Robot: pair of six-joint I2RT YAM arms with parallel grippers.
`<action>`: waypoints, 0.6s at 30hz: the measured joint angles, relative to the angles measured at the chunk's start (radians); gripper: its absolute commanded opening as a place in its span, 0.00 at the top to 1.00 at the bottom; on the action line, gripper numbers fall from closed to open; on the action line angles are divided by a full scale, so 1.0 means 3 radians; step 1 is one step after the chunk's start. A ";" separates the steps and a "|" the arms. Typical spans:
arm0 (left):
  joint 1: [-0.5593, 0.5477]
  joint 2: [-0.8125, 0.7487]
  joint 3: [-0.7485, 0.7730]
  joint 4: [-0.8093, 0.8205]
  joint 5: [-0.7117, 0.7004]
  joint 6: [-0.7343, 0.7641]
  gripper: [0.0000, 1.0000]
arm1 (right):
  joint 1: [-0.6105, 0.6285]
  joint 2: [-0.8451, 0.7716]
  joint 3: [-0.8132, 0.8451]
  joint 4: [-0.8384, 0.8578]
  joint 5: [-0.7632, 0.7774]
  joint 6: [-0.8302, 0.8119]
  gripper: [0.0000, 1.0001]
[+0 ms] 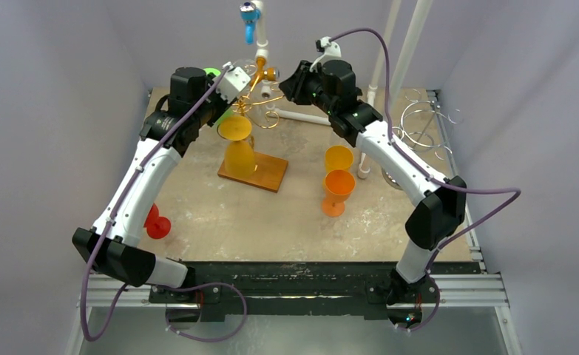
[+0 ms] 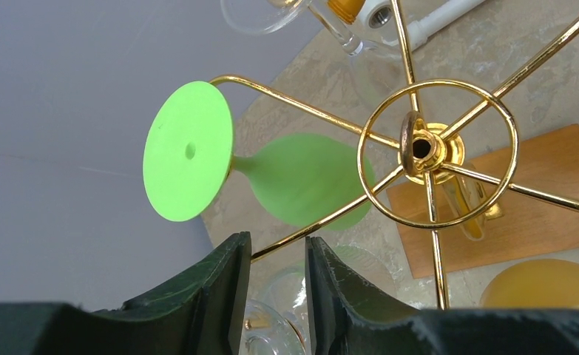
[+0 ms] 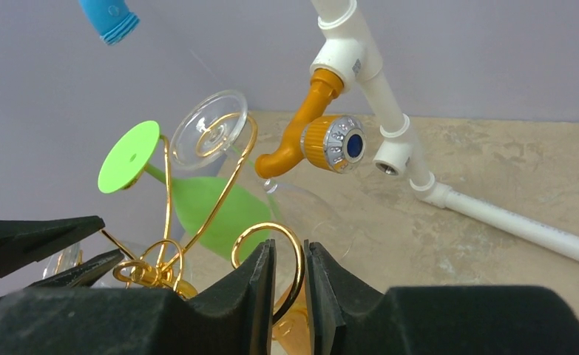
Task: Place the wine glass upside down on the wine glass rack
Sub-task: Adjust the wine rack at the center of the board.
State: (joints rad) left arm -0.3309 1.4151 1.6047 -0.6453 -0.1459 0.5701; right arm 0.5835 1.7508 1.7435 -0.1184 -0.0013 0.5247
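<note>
Left gripper [image 2: 277,248] and right gripper [image 3: 289,255] at the wine glass rack [image 2: 421,148], jaws narrowly apart.
A gold rack wire runs into each slim gap; whether either one grips it cannot be told. Just beyond, the green wine glass [image 2: 308,181] hangs tilted on a rack arm, foot uppermost. The clear wine glass [image 3: 212,133] has its foot in the neighbouring hook.

A mottled beige bench [image 1: 271,222] carries a white plastic pipe frame [image 3: 493,214] along its far side. An orange tap [image 3: 312,140] with a ribbed knob juts from one upright. A blue tap [image 1: 250,26] sits higher. A silver wire ring stand [image 1: 419,129] stands at the far right.
</note>
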 measured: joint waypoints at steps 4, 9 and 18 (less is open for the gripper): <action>0.0009 0.0000 0.0000 -0.0001 -0.0003 0.0006 0.65 | 0.0032 -0.0061 -0.0116 0.0109 0.0037 0.0028 0.80; 0.0011 0.0000 0.0000 -0.0023 0.0000 0.0036 0.67 | 0.0086 -0.0192 -0.0367 0.0329 0.0150 0.0114 0.82; 0.0025 0.0018 0.0004 -0.0025 0.0028 0.0103 0.70 | 0.0263 -0.0421 -0.0652 0.0426 0.0497 0.0216 0.83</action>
State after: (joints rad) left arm -0.3233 1.4204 1.6058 -0.6529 -0.1375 0.6010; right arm 0.6624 1.6245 1.5478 0.0093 0.1478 0.5896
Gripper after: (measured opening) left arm 0.312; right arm 0.219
